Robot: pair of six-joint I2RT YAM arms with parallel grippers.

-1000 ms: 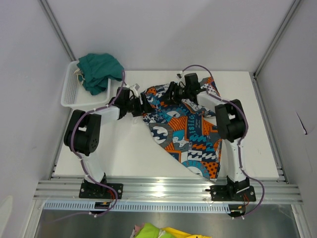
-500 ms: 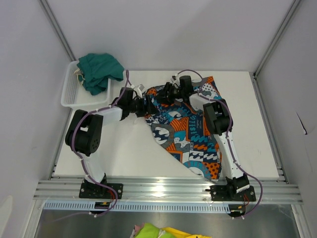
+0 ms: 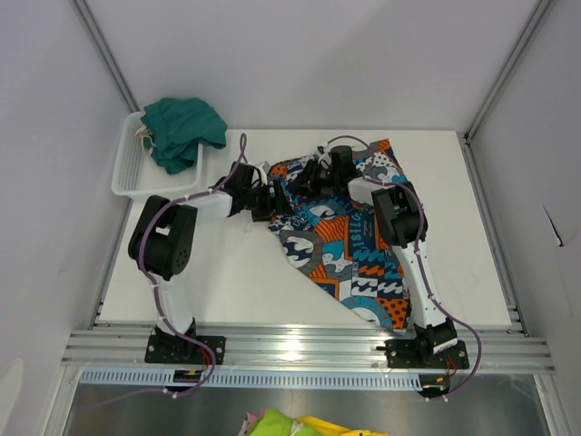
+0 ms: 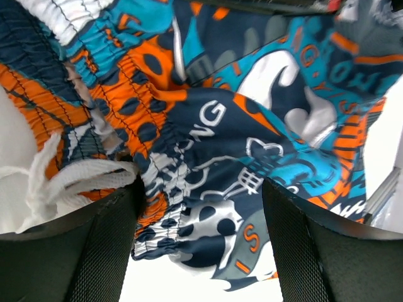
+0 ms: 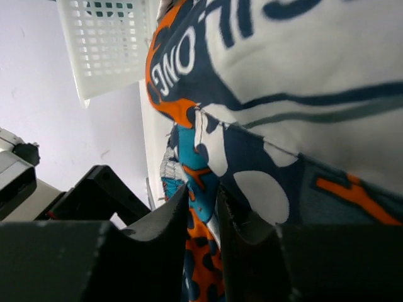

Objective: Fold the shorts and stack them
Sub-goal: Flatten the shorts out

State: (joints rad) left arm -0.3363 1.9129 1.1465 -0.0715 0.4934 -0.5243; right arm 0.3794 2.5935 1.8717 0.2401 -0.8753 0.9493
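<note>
**Q:** What lies at far left in the overhead view?

**A:** A white mesh basket (image 3: 130,173) stands at the back-left corner of the table (image 3: 227,282). The teal shorts (image 3: 184,127) sit bunched in it and spill over its far rim.

**Q:** And the left gripper?

**A:** The left gripper (image 4: 200,195) points rightward, at the left edge of the print shorts (image 3: 349,250). In its wrist view the fingers (image 4: 101,245) stand wide apart, released. The gathered elastic waistband is bunched between them. A white drawstring (image 4: 63,182) loops out beside the left finger. White tabletop shows beneath the cloth's lower edge.

**Q:** Where do the print shorts lie?

**A:** They lie on the table, from centre to right, apart from the basket. The waistband end is rumpled at the back, between the two grippers. The rest runs flat on a slant toward the near right and ends near the table's front edge.

**Q:** The right gripper?

**A:** The right gripper (image 5: 201,195) sits over the back part of the print shorts, just right of the left gripper. Its wrist view shows the fingers drawn nearly together, clenched on a thin fold of the printed cloth that passes between them. More of the cloth hangs close across the upper right of that view. The basket shows at upper left.
</note>
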